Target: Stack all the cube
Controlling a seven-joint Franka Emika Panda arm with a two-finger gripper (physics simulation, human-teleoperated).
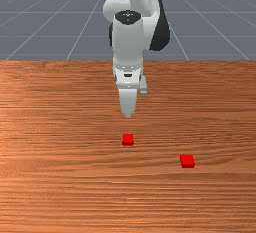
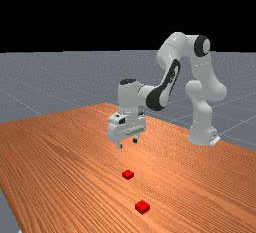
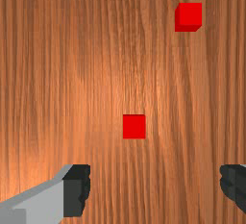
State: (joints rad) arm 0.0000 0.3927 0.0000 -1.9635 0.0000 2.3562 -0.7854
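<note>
My gripper (image 1: 128,114) hangs above the table in the front view, and in the far view the gripper (image 2: 127,143) has its two fingers apart, holding nothing. The gripper (image 3: 154,184) is wide open in the wrist view. Two red cubes rest separately on the wood. The nearer cube (image 1: 128,139) (image 2: 128,174) (image 3: 134,126) lies below the fingertips' height and a little toward the front camera from them. Farther from the hand, the other cube (image 1: 187,161) (image 2: 142,207) (image 3: 188,16) sits toward the front view's right and closer to that camera.
The orange-brown table (image 1: 60,177) spreads out under the hand and both cubes. Its back edge runs behind the gripper in the front view. The arm's base stands at the far view's right.
</note>
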